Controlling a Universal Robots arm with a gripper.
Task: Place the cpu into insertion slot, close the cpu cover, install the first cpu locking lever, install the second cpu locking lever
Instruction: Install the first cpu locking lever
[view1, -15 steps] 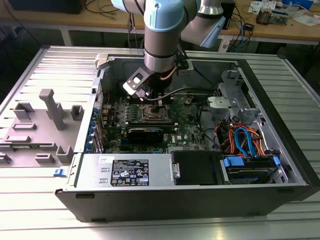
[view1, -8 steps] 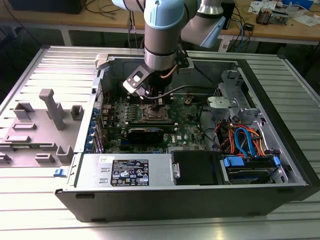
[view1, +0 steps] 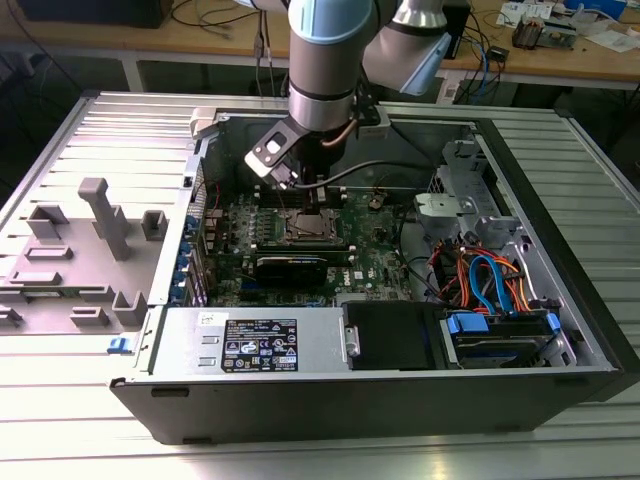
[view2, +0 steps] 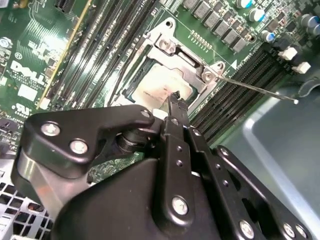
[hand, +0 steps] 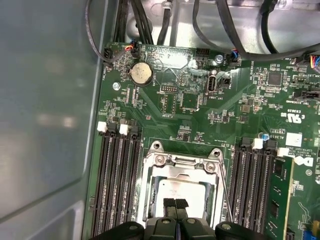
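The gripper (hand: 175, 204) fingertips (hand: 169, 204) are seen pressed together with nothing clamped between them, directly over the metal top of the cpu (hand: 182, 189); contact cannot be told. The cpu is seated in the socket, framed by the lowered cpu cover (hand: 181, 162). A thin locking lever (view2: 255, 88) is angled outward over the memory slots (hand: 117, 185).

A ribbed silver metal table (view1: 90, 440) spread across the exterior view, pale glare on its front edge; behind it ran a long wooden table (view1: 80, 42) on white legs (view1: 128, 72), strewn with cables (view1: 200, 15); deep shadow lay underneath.
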